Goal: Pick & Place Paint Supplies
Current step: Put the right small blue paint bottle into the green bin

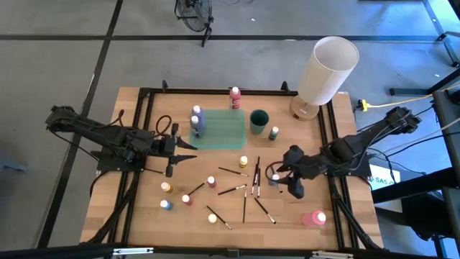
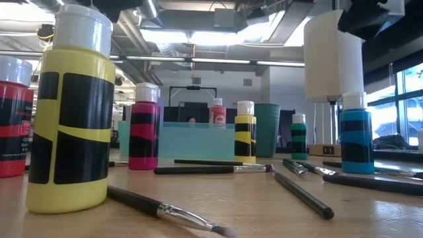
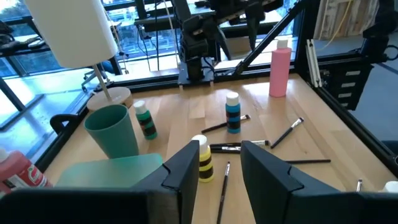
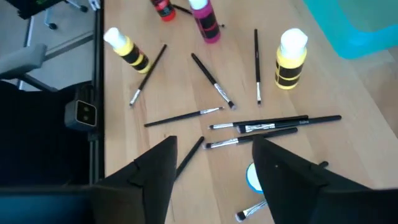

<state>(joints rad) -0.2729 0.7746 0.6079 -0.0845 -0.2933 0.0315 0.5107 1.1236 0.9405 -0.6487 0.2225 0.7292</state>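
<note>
Right wrist view looks straight down past the right gripper [image 4: 211,168], jaws standing apart with nothing between them, onto the white cap of a blue bottle [image 4: 254,177] just below the gap and slightly toward one finger. It stands upright, so the long axis runs vertically, in the table's right half among scattered brushes [image 4: 273,121]. The left gripper [image 1: 188,147], jaws parted and empty, waits near the teal tray [image 1: 223,129] toward the left edge, well apart from this bottle; the right arm is plainly nearer.
</note>
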